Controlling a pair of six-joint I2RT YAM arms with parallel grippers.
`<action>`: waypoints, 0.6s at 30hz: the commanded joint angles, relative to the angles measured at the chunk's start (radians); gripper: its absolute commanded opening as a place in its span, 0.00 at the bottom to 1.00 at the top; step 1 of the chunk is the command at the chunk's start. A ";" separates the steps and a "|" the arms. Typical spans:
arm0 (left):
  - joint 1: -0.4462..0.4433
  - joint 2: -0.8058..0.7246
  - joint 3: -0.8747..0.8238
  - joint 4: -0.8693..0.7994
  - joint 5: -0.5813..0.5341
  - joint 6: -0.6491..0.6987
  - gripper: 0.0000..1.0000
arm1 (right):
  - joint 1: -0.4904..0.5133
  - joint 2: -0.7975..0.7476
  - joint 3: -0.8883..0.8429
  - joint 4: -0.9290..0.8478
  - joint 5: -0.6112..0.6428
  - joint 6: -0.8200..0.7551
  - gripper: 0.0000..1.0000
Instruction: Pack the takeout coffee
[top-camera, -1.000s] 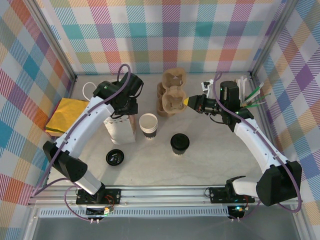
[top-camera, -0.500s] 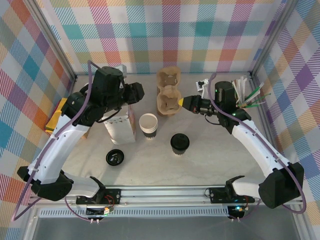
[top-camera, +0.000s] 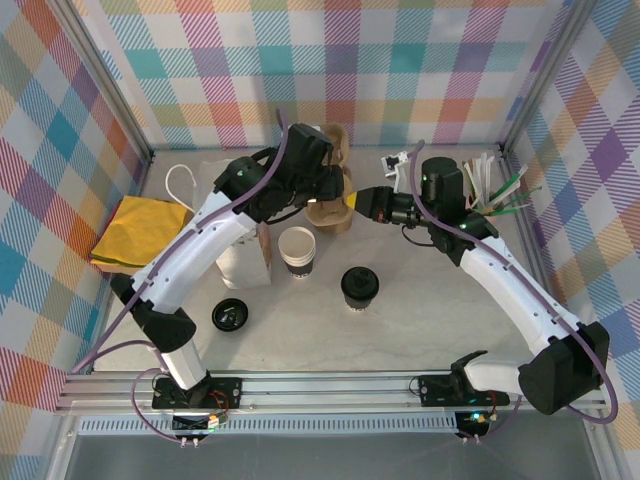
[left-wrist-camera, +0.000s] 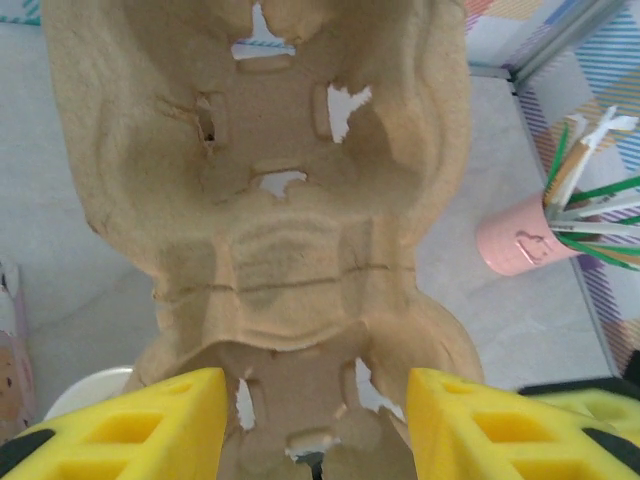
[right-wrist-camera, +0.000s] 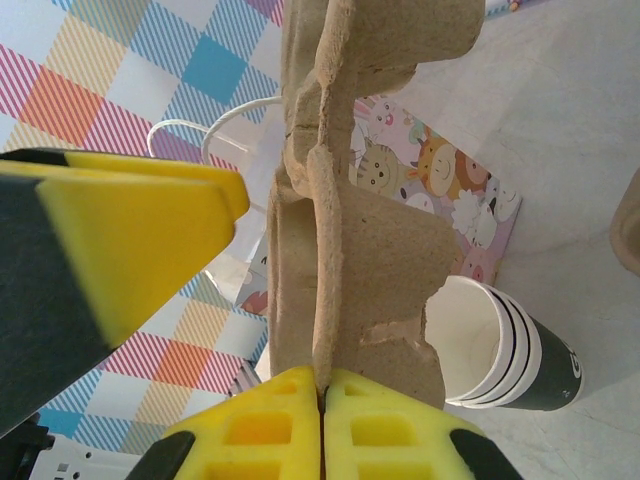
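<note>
While the coffee (top-camera: 360, 287) is sitting lidded on open table up front, a loose lid (top-camera: 230, 315) off to its left, the empty cup (top-camera: 297, 250) is standing just behind, beside the bag (top-camera: 245, 262). Farther back the right claw (right-wrist-camera: 322, 395) is pinching the edge of the carrier (left-wrist-camera: 270, 200), wells empty, and the left claw (left-wrist-camera: 315, 420) is gaping near it. Far right, a pink pot (left-wrist-camera: 520, 238) is holding stirrers.

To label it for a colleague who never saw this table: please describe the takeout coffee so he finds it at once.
Find the white paper bag standing left of centre. To its right stands an open white cup, and further right, slightly lower in the top view, the takeout coffee. Only it wears its round black lid; the loose lid lies flat.
</note>
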 joint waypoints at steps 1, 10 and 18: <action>-0.010 0.001 0.052 -0.058 -0.071 0.022 0.50 | 0.006 -0.012 0.025 0.003 0.009 -0.028 0.07; -0.009 0.036 0.078 -0.058 -0.075 0.031 0.48 | 0.014 -0.011 0.023 -0.002 0.001 -0.041 0.07; -0.009 0.087 0.131 -0.086 -0.068 0.026 0.47 | 0.027 -0.021 0.019 -0.010 0.012 -0.053 0.07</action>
